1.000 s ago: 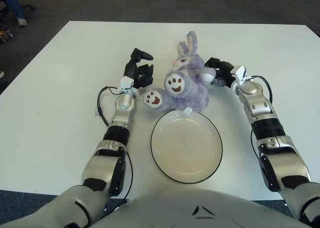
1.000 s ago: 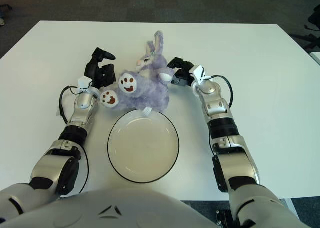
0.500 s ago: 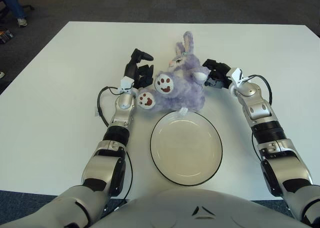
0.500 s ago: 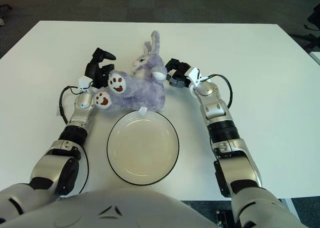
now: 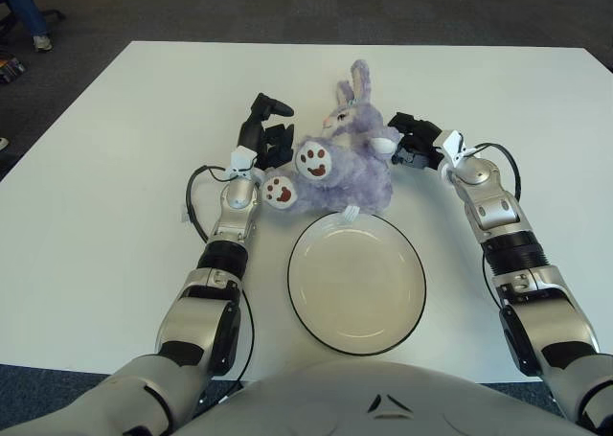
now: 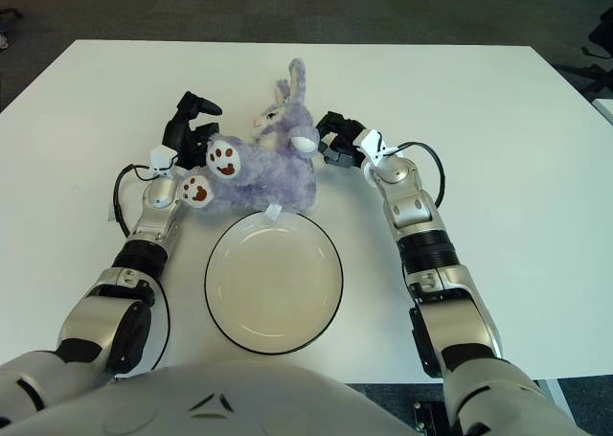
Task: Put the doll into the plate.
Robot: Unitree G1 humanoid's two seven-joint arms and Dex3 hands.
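Doll [image 5: 343,165]: purple plush rabbit lying on the white table [image 5: 115,168], just beyond the far rim of the plate [image 5: 356,281], not in it. Long axis runs left-right; ears point away from the robot, brown-padded soles face the camera at left. A small white tag hangs over the plate rim; no writing legible.

Left hand [image 5: 265,137]: beside the feet, fingers mostly closed, holding nothing.

Right hand [image 5: 414,141]: against the doll's white paw; grip cannot be made out.

The right hand [image 5: 414,141] has pushed the doll [image 5: 335,165] leftward; its feet now press against the left hand [image 5: 268,139].
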